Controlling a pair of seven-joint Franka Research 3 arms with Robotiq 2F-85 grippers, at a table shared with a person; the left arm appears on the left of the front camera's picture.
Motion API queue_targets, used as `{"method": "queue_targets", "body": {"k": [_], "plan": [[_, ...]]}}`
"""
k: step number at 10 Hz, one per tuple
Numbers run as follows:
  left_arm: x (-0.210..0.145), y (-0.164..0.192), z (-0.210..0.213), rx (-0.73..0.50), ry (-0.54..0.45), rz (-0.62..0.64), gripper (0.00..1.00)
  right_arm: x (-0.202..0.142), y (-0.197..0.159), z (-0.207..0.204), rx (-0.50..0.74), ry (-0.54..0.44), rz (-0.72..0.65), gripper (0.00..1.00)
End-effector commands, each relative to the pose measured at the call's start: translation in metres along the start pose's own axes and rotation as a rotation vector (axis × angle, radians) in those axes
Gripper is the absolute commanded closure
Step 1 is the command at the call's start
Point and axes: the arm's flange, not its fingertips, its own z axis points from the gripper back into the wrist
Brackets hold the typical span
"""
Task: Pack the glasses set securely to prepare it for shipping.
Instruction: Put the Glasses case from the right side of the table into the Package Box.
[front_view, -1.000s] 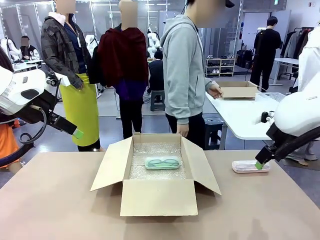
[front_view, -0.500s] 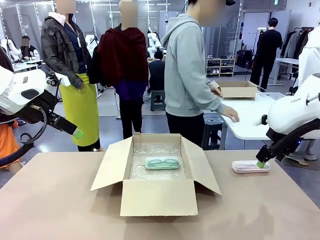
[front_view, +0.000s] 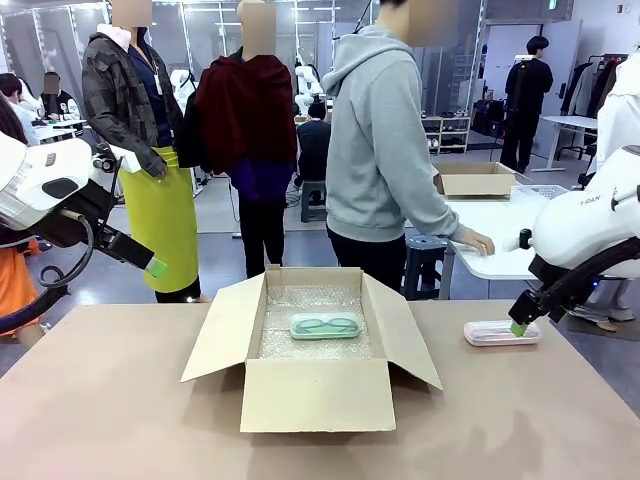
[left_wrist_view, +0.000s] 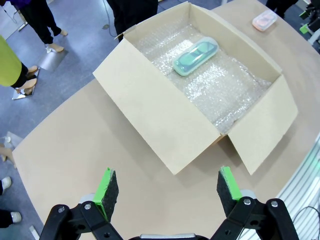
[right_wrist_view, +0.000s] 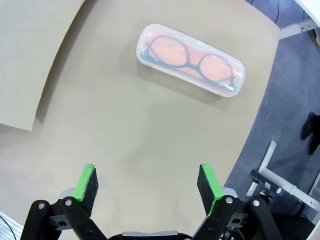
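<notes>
Brown tabletop (front_view: 100, 400) carries a box (front_view: 315, 395) holding the green case (front_view: 325, 325); left hand (left_wrist_view: 166, 176) and right hand (right_wrist_view: 147, 171) are spread, with the pink case (right_wrist_view: 190, 65) near the right.

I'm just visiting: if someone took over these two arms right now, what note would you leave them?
Left gripper: open, empty, raised left of the cardboard box.
Right gripper: open, empty, hovering by the pink case on the table, right of the box.
Mint case: in the box, on bubble wrap.
Done: one case boxed. Left: box the pink case, close the flaps.
</notes>
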Motion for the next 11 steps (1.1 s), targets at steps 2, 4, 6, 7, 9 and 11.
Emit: {"method": "queue_targets", "body": {"k": [2, 4, 6, 7, 9, 11], "plan": [[-0.001, 0.002, 0.001, 0.004, -0.008, -0.007, 0.0, 0.03, -0.009, 0.002, -0.015, -0.006, 0.04, 0.0], [-0.001, 0.002, 0.001, 0.004, -0.008, -0.007, 0.0, 0.053, -0.023, -0.01, -0.003, 0.032, 0.024, 0.0], [-0.001, 0.002, 0.001, 0.004, -0.008, -0.007, 0.0, 0.078, -0.036, -0.027, -0.027, 0.041, 0.004, 0.0], [-0.001, 0.002, 0.001, 0.004, -0.008, -0.007, 0.0, 0.087, -0.039, -0.03, -0.032, 0.035, 0.025, 0.0], [-0.001, 0.002, 0.001, 0.004, -0.008, -0.007, 0.0, 0.104, -0.048, -0.036, -0.061, 0.063, 0.097, 0.0], [-0.001, 0.002, 0.001, 0.004, -0.008, -0.007, 0.0, 0.113, -0.052, -0.04, -0.042, 0.084, 0.179, 0.0]]}}
